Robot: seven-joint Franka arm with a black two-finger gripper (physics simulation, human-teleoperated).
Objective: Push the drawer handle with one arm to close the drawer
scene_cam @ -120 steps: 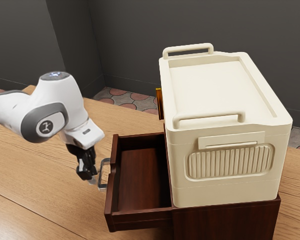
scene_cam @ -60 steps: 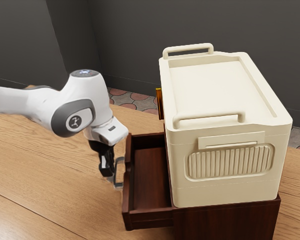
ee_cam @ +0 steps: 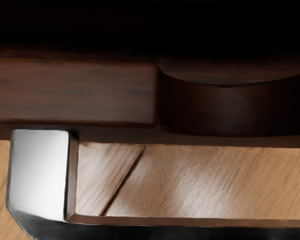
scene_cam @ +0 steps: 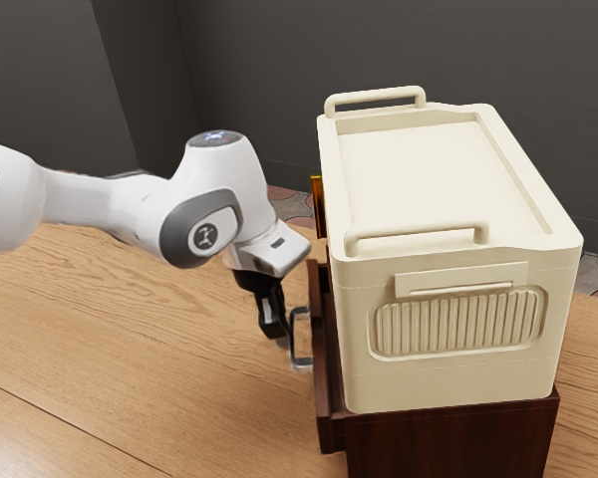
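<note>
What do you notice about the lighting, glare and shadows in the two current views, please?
Exterior view: soft light on the cream box, a pale sheen on the table toward the lower left corner; wrist view: a bright highlight on one end of the metal handle, its long bar dark, and near-black shadow beyond the drawer front.

A smooth, softly glossy metal look is shown by the handle [ee_cam: 40,175], while dark reddish-brown wood with faint grain and a satin sheen is seen on the drawer [ee_cam: 75,92] and the cabinet [scene_cam: 448,438]. The table [scene_cam: 130,368] is surfaced in pale, streaky-grained wood by which light is softly reflected. A smooth, plastic-looking cream finish, broken by a ribbed panel [scene_cam: 458,324], is borne by the box [scene_cam: 419,179], and the arm [scene_cam: 204,194] is cased in smooth white shells with matt grey trim.
</note>
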